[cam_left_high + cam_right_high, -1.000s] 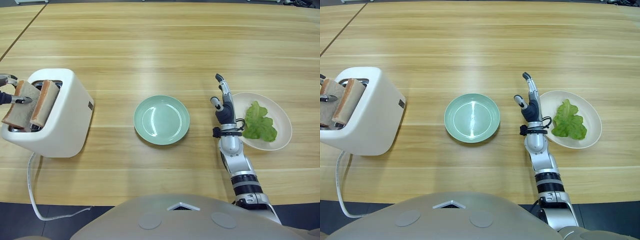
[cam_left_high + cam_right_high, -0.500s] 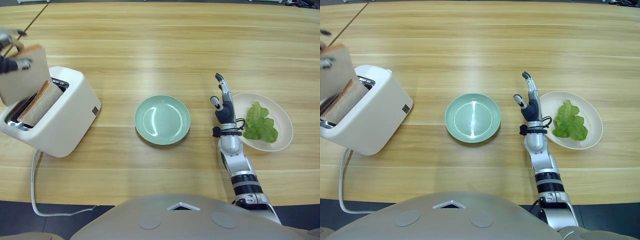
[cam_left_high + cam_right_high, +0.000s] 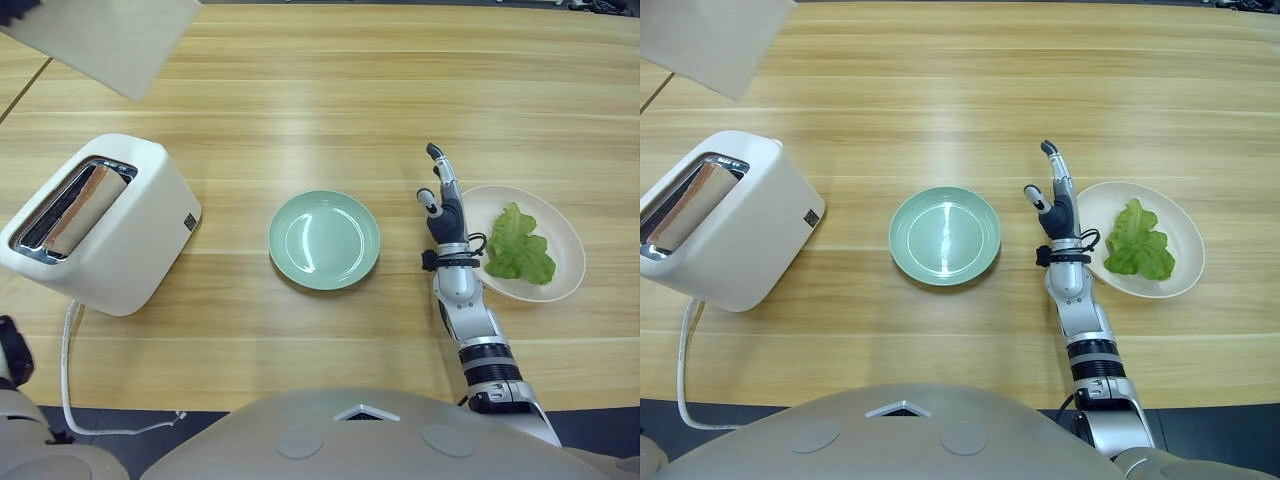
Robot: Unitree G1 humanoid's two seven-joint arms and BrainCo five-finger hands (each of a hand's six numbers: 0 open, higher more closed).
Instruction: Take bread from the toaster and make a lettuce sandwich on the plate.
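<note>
At far left the left hand [image 3: 12, 8] pinches a slice [image 3: 105, 40]; the right hand [image 3: 446, 208], fingers straight, hovers left of the lettuce [image 3: 518, 245].

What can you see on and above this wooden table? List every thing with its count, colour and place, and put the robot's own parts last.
light wooden table: one, light brown, under everything.
boxy white toaster: one, white, on the table's left side.
thin power cord: one, white, from the toaster to the near edge.
brown-crusted bread slice: one, brown, in a toaster slot.
pale bread slice: one, beige, in the air at top left.
round green plate: one, pale green, table centre.
shallow cream bowl: one, cream, on the right.
lettuce leaf: one, green, in the bowl.
left hand: one, dark, top left corner, holding the pale slice.
right hand: one, dark and silver, fingers straight, between plate and bowl.
</note>
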